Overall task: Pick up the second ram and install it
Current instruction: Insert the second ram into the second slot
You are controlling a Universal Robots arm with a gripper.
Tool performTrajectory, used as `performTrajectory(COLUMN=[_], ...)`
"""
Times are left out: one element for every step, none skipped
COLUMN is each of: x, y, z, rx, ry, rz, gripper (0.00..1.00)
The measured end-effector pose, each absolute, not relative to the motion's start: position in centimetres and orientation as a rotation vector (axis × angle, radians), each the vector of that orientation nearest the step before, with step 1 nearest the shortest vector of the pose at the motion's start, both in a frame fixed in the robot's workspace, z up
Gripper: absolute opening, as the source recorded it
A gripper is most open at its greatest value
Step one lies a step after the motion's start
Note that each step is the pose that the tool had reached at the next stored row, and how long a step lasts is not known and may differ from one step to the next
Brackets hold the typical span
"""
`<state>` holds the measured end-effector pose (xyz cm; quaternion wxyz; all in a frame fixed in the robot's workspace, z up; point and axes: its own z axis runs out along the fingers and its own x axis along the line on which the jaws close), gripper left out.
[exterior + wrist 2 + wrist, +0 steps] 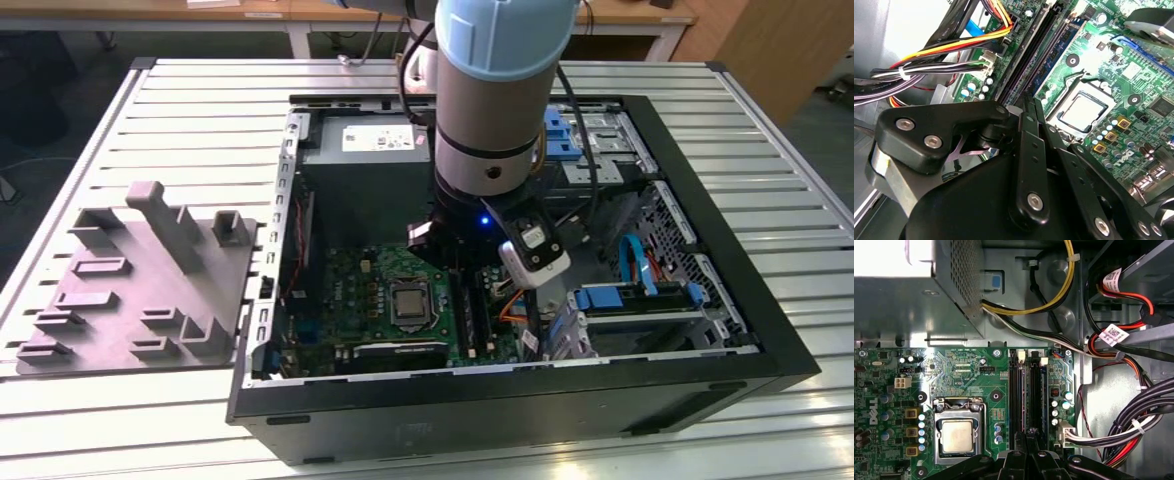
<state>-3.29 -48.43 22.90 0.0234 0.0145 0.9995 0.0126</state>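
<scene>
A ribbed silver metal table (120, 430) carries everything, with wooden-topped benches (267, 12) behind it. On it lies a big black open computer case (507, 405), and the pale blue-and-grey jointed arm (491, 90) reaches straight down into its middle. Taking the clock from the exterior view, a grey moulded parts tray (134, 290) sits at the case's nine o'clock. Inside, a grey boxed power supply (367, 165) lies at twelve o'clock of the green motherboard (360, 290). A bundle of black, yellow and red cables (1134, 425) hangs off the board's three o'clock side. The silver square processor socket (958, 435) has the long black plastic memory slots (1015, 395) at its three o'clock. The black two-fingered gripper (1029, 432) stands right over those slots, its fingers pressed together with a bare sliver between them. A thin, flat, dark bluish-green memory stick, the second ram (1027, 395), seems to run on edge from the fingertips along a slot. I judge it clamped there, though the pinch itself is hidden. Picking up looks done and seating is in hand. That calls for the stick's edge lined up true with the slot and a straight, even push.
</scene>
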Motion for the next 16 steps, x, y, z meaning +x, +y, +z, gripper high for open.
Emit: performTrajectory(x=[-3.29,-3.29,-3.29,-3.29,-3.29,-3.29,-3.29,-3.29,-3.29,-3.29,-3.29,-3.29,-3.29,-3.29,-3.29,-3.29], y=[-48.43,-48.43,-48.42,-48.42,-48.42,-48.43,-48.43,-48.43,-48.43,-48.43,-48.43,-48.43,-48.43,-48.43,-48.43,-48.42], z=[22.9,22.89,22.83,22.8,22.8,22.81,22.81,22.81,22.81,22.79,22.78,22.78,22.78,22.77,22.76,22.73], rx=[0.045,0.045,0.045,0.045,0.045,0.045,0.045,0.045,0.045,0.044,0.043,0.041,0.04,0.04,0.04,0.04], ry=[3.094,3.094,3.094,3.094,3.094,3.094,3.094,3.094,3.094,3.094,3.094,3.094,3.094,3.094,3.094,3.094], rz=[0.039,0.039,0.04,0.04,0.039,0.039,0.039,0.039,0.039,0.039,0.039,0.039,0.039,0.039,0.039,0.039], gripper=[0.11,0.11,0.11,0.11,0.11,0.11,0.11,0.11,0.11,0.11,0.11,0.11,0.11,0.11,0.11,0.11])
